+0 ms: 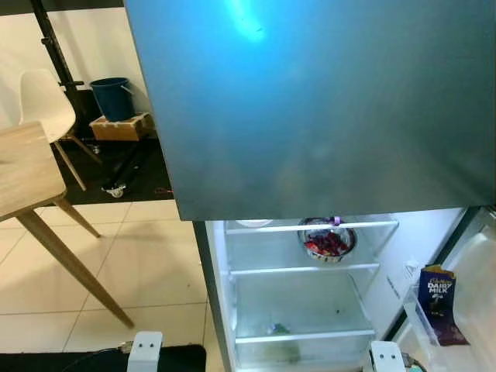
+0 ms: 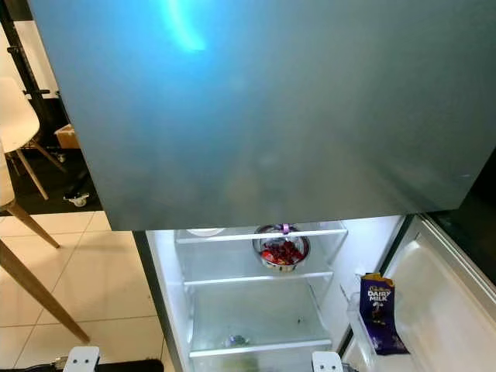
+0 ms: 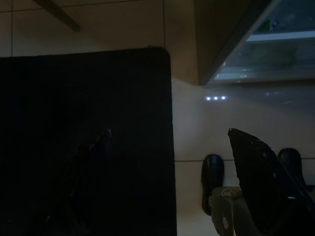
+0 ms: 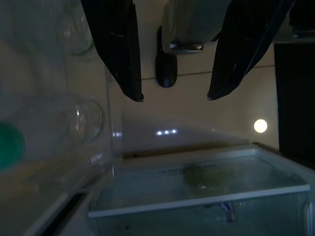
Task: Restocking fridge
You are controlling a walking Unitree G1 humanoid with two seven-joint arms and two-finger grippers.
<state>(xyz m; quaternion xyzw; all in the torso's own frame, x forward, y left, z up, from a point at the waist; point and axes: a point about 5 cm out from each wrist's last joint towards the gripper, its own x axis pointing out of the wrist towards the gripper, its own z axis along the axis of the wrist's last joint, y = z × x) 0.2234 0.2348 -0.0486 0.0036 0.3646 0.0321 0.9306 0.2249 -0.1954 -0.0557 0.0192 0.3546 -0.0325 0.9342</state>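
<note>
The fridge stands before me with its grey upper door (image 1: 310,108) shut and its lower compartment open and lit. A metal bowl of red food (image 1: 328,242) sits on the second glass shelf, with a white plate (image 1: 253,223) above to its left. Below is a clear drawer (image 1: 298,310) with something green (image 1: 277,329) near its front. A purple Dairy Milk pack (image 1: 438,298) stands in the open door's bin at the right. My left gripper (image 3: 170,132) hangs open over the black mat and tiles. My right gripper (image 4: 174,98) hangs open beside clear bottles (image 4: 74,123) in the door bin, holding nothing.
A wooden table (image 1: 23,167) and a white chair (image 1: 43,101) stand at the left. A blue bucket (image 1: 112,97) sits on a box behind them. A black mat (image 1: 101,358) lies on the tiled floor by my feet. The open fridge door (image 2: 446,294) extends at the right.
</note>
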